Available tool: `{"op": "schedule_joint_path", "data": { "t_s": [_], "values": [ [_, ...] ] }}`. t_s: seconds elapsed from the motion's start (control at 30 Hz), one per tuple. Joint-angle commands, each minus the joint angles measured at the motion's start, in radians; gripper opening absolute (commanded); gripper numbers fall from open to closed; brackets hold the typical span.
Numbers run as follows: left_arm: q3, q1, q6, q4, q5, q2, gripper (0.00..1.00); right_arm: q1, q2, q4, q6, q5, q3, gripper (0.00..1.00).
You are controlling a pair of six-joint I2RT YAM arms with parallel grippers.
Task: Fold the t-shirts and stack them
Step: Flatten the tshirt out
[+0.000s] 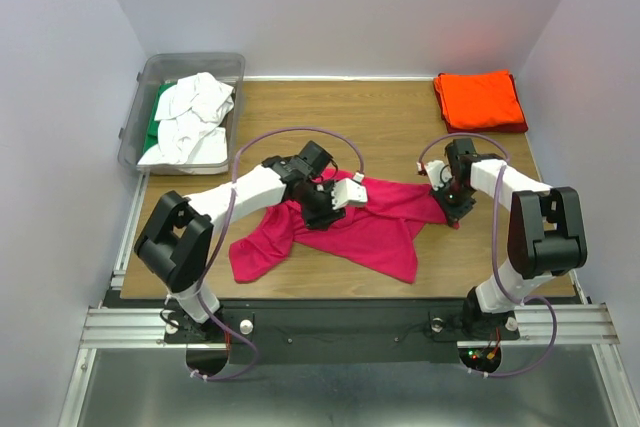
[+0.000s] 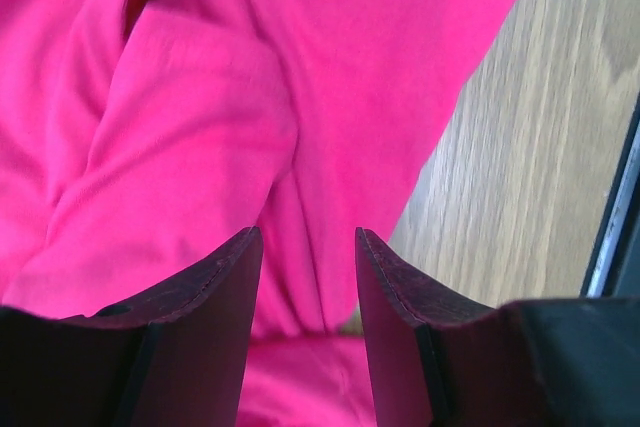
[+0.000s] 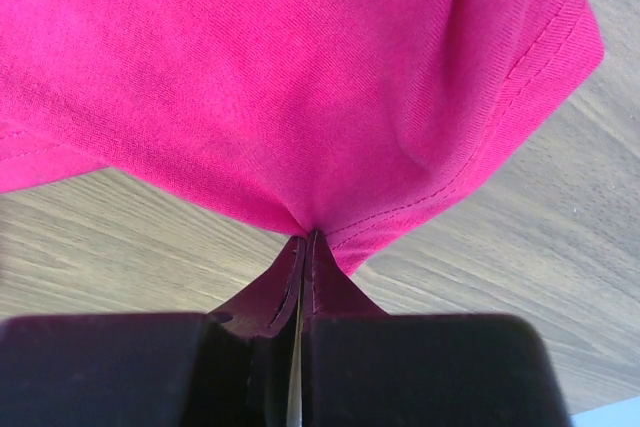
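Note:
A magenta-pink t-shirt (image 1: 360,227) lies crumpled and spread across the middle of the wooden table. My left gripper (image 1: 325,209) hovers over its upper middle, jaws open, with pink cloth (image 2: 200,127) below and between the fingers. My right gripper (image 1: 450,209) is at the shirt's right end, shut on a hemmed edge of the pink cloth (image 3: 330,97). A folded orange-red t-shirt (image 1: 480,100) lies at the back right corner. White and green t-shirts (image 1: 190,122) are piled in the bin.
A clear grey plastic bin (image 1: 140,107) stands at the back left of the table (image 1: 340,117). Bare wood shows to the right of the cloth in the left wrist view (image 2: 540,147), with the table's dark edge beyond.

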Motion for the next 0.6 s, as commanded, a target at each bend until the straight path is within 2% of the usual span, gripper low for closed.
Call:
{"op": "schedule_joint_path", "data": {
  "t_s": [0.0, 0.43, 0.53, 0.57],
  "values": [
    [0.054, -0.055, -0.022, 0.058, -0.048, 0.029, 0.54, 0.002, -0.01, 0.041, 0.034, -0.037, -0.007, 0.01],
    [0.069, -0.1, 0.07, 0.158, -0.245, 0.166, 0.53, 0.001, -0.029, 0.005, 0.059, -0.046, 0.037, 0.0],
    [0.068, -0.1, 0.092, 0.15, -0.271, 0.176, 0.45, 0.001, -0.029, 0.002, 0.059, -0.043, 0.039, 0.01],
    [0.066, -0.098, 0.106, 0.147, -0.277, 0.169, 0.35, -0.001, -0.03, 0.002, 0.059, -0.041, 0.042, 0.01]
  ]
}}
